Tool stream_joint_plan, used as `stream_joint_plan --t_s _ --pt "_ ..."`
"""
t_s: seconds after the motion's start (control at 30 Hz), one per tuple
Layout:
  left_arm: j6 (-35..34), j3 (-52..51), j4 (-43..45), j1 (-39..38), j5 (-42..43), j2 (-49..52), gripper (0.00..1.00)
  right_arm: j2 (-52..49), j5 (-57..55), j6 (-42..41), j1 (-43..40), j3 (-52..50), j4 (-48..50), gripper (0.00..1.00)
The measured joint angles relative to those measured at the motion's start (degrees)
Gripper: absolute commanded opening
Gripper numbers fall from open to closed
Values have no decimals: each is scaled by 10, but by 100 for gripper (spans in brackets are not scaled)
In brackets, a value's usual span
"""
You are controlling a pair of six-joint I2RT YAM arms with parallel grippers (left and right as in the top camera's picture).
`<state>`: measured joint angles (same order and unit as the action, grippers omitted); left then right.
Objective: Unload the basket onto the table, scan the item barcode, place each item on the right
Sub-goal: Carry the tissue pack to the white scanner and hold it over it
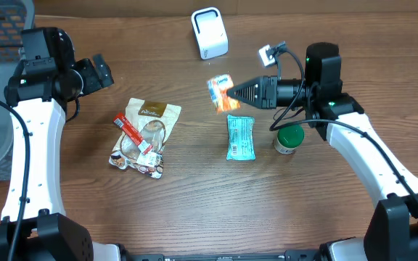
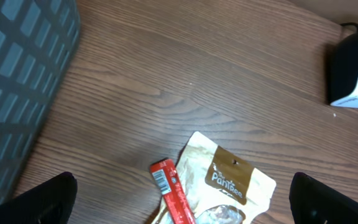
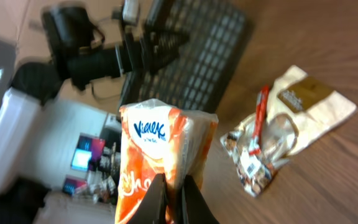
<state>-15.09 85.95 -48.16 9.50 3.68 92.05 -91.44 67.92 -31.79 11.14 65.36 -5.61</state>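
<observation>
Table (image 1: 194, 210): 1 scanner (image 1: 209, 32); right claw: 1 orange pkt (image 1: 221, 93)

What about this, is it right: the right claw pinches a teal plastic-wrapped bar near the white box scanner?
No. The right claw pinches the orange-and-white plastic snack packet near the white box scanner; the teal plastic-wrapped bar lies on the wooden table, as the overhead view shows.
</observation>
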Motion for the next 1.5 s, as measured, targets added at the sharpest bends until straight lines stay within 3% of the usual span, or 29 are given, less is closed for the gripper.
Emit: stream_joint_plan --t_s 0.27,0.37,0.5,0.8,1.17,1.5 --pt "0 0 0 1 11 0 100 -59 -149 38 3 291 -233 4" --pt "0 0 0 1 13 0 100 -89 -260 96 16 370 -253 3" --pt "0 0 0 1 13 0 100 -117 -494 203 69 386 -210 3" --pt "0 0 0 1 13 0 100 -230 -786 398 151 386 -66 4" --pt "0 0 0 1 13 0 100 -389 -862 569 148 386 51 4" --pt "0 0 0 1 13 0 100 -412 -863 630 153 386 148 4"
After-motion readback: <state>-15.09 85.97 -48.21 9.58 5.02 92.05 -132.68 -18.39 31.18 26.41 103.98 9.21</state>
